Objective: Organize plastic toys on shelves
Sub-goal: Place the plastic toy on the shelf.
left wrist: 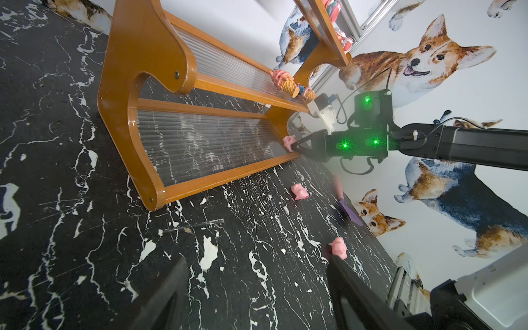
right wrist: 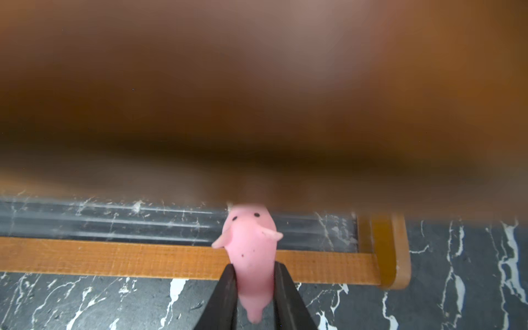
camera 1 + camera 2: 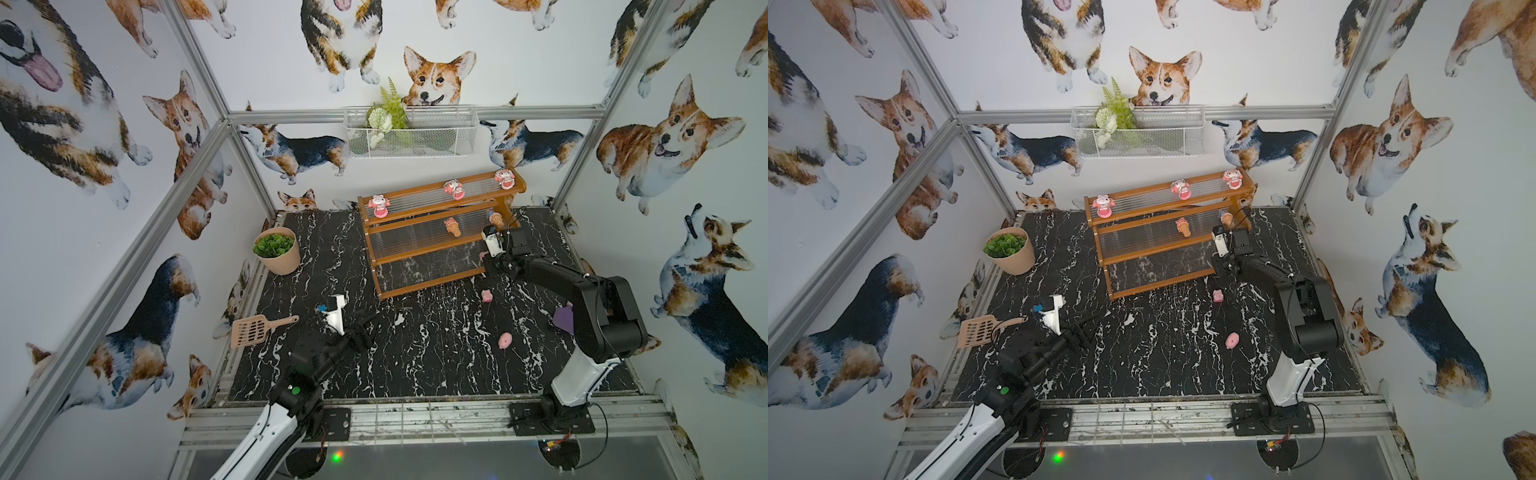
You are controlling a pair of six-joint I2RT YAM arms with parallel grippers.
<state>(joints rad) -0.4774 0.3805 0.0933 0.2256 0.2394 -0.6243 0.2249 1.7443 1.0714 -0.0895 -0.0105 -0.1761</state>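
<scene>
While the right tool (image 2: 255,268) clamps a pig (image 2: 248,243), shelf edges (image 2: 143,257) crowd it.

Three dolls (image 3: 454,189) atop the rack (image 3: 428,286) (cones (image 3: 453,227) one tier lower)

The black marbled surface (image 3: 415,374) carries the stepped shelves (image 3: 432,284) at its far side, a potted plant (image 3: 278,253) and a beige scoop (image 3: 249,331) to the left, a purple scoop (image 3: 563,320) to the right, and two pink pigs (image 3: 486,296) (image 3: 505,340) lying well apart. Three dolls (image 3: 379,205) (image 3: 454,189) (image 3: 505,178) stand on the top tier, and two ice-cream cones (image 3: 453,226) (image 3: 495,218) lie on the middle tier.
</scene>
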